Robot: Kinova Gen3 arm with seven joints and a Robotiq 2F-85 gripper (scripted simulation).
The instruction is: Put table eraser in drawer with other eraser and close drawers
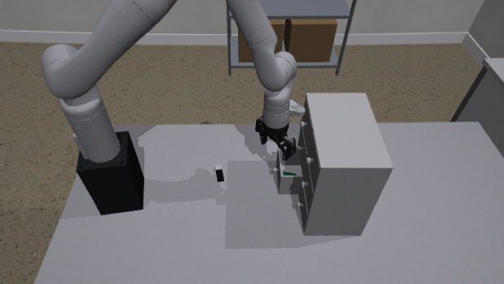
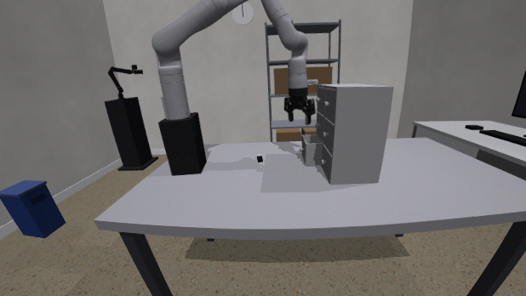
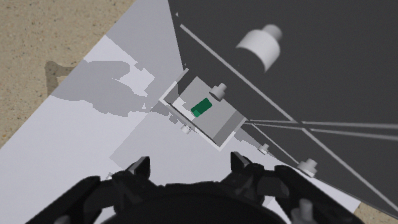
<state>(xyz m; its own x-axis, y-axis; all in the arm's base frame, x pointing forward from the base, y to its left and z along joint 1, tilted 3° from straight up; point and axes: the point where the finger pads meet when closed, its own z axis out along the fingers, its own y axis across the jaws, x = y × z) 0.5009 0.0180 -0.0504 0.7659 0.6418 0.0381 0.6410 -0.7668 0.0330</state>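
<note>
Presently, open-drawer (image 1: 289, 186) (image 2: 311, 154) (image 3: 229, 131) inspection appears underway; pincer (image 1: 275, 149) (image 2: 300, 121) (image 3: 190, 162) fingers stand apart, empty. Identify the green block (image 1: 289, 174) (image 3: 202, 107) before fetching the eraser (image 1: 219, 175) (image 2: 260, 158) or closing the drawer.

arm (image 1: 107, 45) (image 2: 187, 30): light grey, rounded tubular links, thin dark seam rings | claw (image 1: 285, 146) (image 2: 300, 116) (image 3: 190, 162): black, 2 jointed fingers | above claw: black collar (image 1: 276, 130) (image 2: 298, 93) | well apart from claw: black block-shaped pedestal (image 1: 122, 192) (image 2: 184, 149), dark screw holes on top
</note>
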